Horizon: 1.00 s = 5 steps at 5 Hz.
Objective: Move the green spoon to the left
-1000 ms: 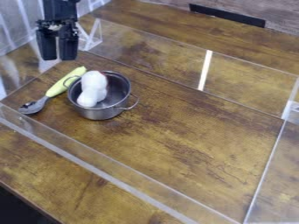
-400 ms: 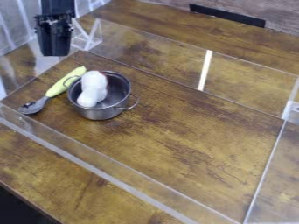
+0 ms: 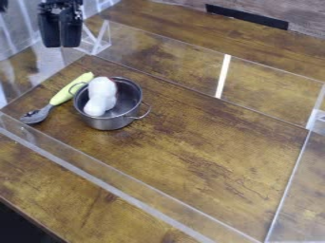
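- The green spoon lies flat on the wooden table at the left of the clear-walled enclosure, its silver bowl toward the near-left corner and its yellow-green handle angling up toward the steel pot, which sits just beside it.
- The gripper hangs above and behind the spoon, well apart from it, with nothing between its jaws; they look parted, though the dark view makes that hard to confirm.
- Risk: the handle sits close to the pot's rim, so a descent slightly off line could strike the pot and shove it, along with the white rounded object resting inside.
- Risk: the spoon lies low and thin on the wood; a shallow pinch on the rounded handle could slip.
- Risk: the clear wall stands close on the left, leaving little room, so a carry could knock the spoon or the fingers against it.
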Available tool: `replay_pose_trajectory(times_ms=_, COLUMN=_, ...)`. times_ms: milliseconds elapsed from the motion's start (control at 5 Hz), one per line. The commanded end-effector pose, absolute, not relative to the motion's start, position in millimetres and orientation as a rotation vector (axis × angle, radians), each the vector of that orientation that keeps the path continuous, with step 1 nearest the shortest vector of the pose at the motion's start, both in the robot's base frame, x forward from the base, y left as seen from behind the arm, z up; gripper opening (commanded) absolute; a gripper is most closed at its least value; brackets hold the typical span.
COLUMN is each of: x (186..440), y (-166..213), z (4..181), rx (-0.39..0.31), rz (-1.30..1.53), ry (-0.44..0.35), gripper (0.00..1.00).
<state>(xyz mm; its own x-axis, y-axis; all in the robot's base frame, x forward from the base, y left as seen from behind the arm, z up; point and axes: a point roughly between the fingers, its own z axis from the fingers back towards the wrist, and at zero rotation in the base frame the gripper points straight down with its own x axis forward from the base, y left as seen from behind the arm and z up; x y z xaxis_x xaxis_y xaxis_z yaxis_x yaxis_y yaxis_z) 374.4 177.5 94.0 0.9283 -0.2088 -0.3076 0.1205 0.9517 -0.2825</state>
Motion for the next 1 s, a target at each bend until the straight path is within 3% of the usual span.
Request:
replay_pose_trajectory(times_ms=0, x=365, y=196, z=114.6, rx=-0.234, rz=-0.181, ry=0.291, gripper=1.0)
replay_pose_trajectory(times_ms=400, x=357, y=196, z=108.6, rx=-0.239, rz=-0.277, ry=0.316, gripper=1.0)
replay_pose_trajectory(times_ms=800, x=353, y=173, z=129.9, rx=-0.226, rz=-0.388, ry=0.292, gripper=1.0)
